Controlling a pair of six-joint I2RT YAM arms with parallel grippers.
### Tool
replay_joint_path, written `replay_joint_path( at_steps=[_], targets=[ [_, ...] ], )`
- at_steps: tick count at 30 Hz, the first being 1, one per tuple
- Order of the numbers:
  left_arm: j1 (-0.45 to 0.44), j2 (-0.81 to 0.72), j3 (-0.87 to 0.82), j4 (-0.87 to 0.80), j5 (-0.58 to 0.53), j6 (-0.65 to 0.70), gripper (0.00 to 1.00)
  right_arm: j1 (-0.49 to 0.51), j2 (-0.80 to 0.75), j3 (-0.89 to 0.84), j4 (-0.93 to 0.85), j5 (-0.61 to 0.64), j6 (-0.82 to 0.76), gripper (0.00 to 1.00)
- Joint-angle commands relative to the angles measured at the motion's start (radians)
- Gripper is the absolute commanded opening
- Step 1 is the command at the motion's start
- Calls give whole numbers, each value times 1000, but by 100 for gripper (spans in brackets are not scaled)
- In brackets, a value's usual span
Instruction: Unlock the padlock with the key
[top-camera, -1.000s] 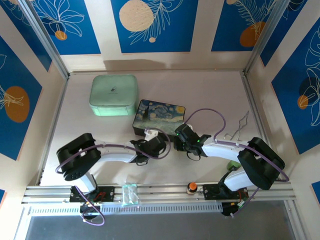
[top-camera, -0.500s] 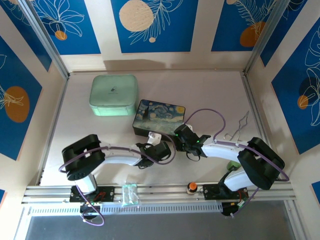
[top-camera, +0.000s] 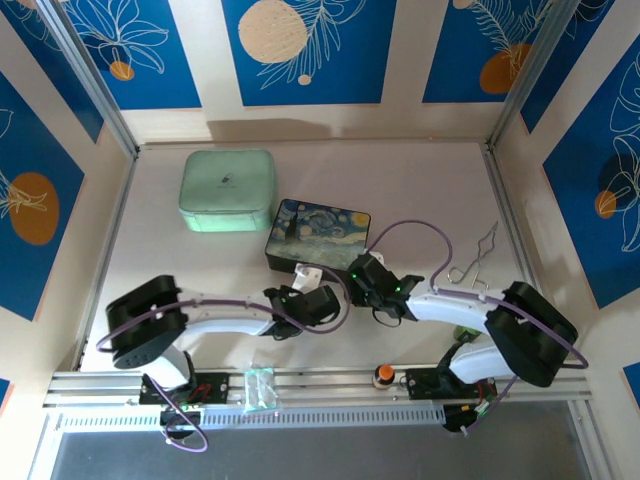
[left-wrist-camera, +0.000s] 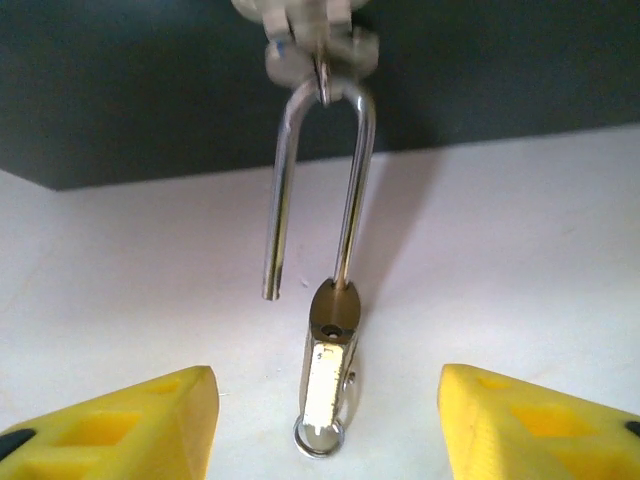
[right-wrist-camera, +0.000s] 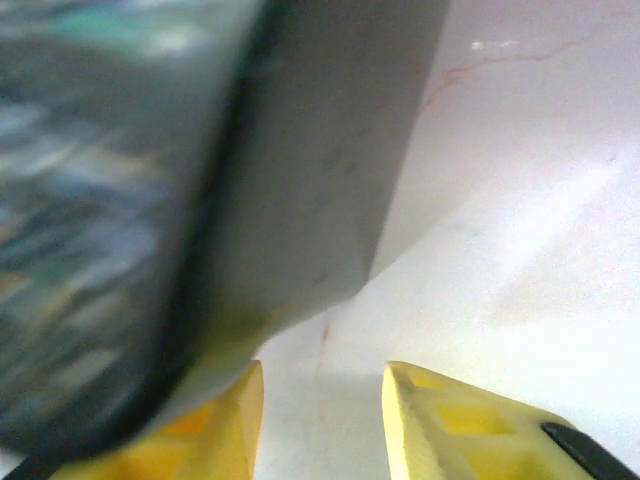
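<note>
The padlock (left-wrist-camera: 330, 368), brass-gold and seen edge-on, hangs by its silver shackle (left-wrist-camera: 352, 190) from a hasp on the dark painted box (top-camera: 320, 230). The shackle stands open, its left leg free of the body. A small silver ring (left-wrist-camera: 320, 438) shows at the padlock's near end; I cannot make out the key itself. My left gripper (left-wrist-camera: 325, 400) is open, its yellow fingers (left-wrist-camera: 130, 425) wide on either side of the padlock without touching it. My right gripper (right-wrist-camera: 322, 385) is open at the box's corner (right-wrist-camera: 300, 150), nothing between its fingers.
A mint-green case (top-camera: 228, 190) lies behind and left of the box. A bent wire tool (top-camera: 474, 258) rests near the right wall. An orange-topped knob (top-camera: 383, 375) sits on the front rail. Both grippers (top-camera: 312, 292) (top-camera: 362, 275) crowd the box's front edge.
My left gripper's jaws have spread wide, and its arm's elbow has swung back to the left. The right gripper has edged slightly left and opened a little.
</note>
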Motion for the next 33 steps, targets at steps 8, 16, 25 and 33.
replay_joint_path(
  at_steps=[8,16,25,33],
  targets=[
    [82,-343,-137,93,190,29,82,157,-49,59,-47,21,36,60],
    [199,-467,-206,117,266,19,91,234,162,277,-47,-29,87,71],
    [257,-533,-293,156,322,-33,91,221,338,372,-6,-65,97,65],
    [262,-500,-313,187,320,-33,91,201,356,319,114,-105,78,46]
  ],
)
